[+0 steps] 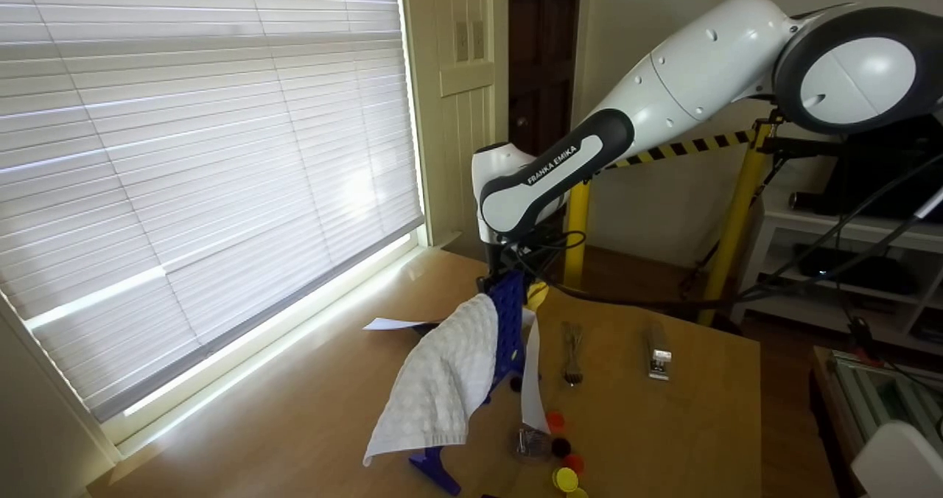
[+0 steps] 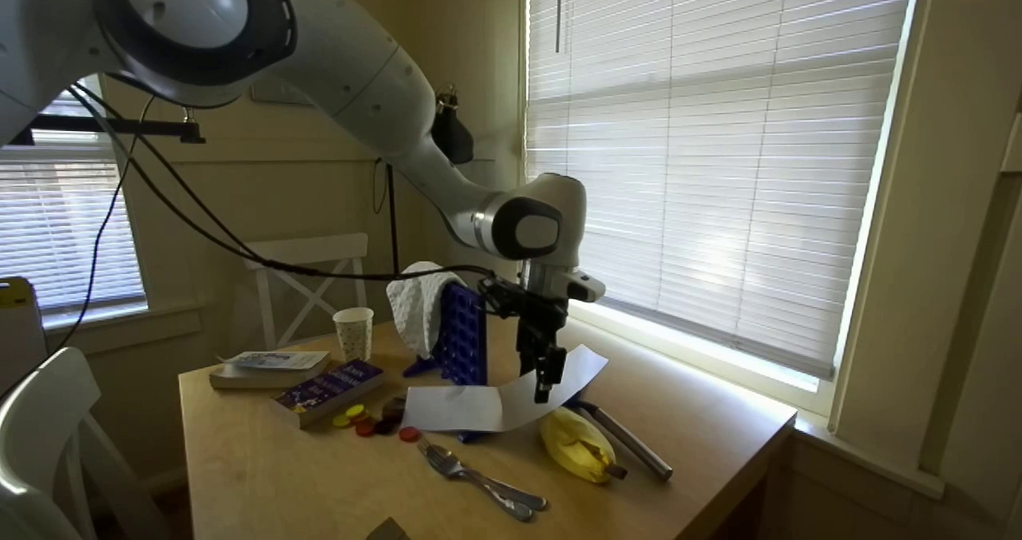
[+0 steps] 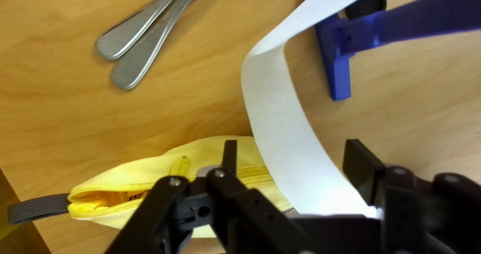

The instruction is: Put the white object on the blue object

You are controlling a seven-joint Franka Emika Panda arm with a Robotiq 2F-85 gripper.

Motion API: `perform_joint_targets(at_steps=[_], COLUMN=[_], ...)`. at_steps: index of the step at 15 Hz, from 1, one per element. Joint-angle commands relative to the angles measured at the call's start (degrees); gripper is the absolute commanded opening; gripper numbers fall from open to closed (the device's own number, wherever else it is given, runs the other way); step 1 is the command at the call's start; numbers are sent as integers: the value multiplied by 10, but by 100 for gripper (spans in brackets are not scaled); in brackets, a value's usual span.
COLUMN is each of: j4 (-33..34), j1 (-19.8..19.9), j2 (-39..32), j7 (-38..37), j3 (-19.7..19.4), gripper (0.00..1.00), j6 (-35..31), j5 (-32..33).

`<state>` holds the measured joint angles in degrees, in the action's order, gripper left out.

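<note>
Hanging over the upright blue perforated plastic frame (image 1: 508, 328) near the spread, unladen claw (image 3: 291, 154), the white textured cloth (image 1: 444, 380) seems placed; likely light, limp and soft, it suits a pinch on its top fold

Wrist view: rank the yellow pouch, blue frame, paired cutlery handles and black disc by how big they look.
1. Yellow pouch and blue frame: too close to rank, as the gripper hides part of the pouch and the frame runs out of view.
2. Cutlery handles, taken together.
3. Black disc.
</note>
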<state>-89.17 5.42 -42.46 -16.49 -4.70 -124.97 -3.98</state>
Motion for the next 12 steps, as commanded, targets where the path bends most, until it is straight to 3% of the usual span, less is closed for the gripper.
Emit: perform_joint_targets(at_steps=[1,2,4,9,12], j4=[33,35,40,48,52], j1=[13,14,16,17,18], j2=[-22,-24,-24,-9,2], j7=[26,29,36,66,84], j3=[7,8,12,26,34], gripper=[70,47,42,5,0], j6=[21,22,25,23,21], j5=[-25,-27,-31,-46,-52])
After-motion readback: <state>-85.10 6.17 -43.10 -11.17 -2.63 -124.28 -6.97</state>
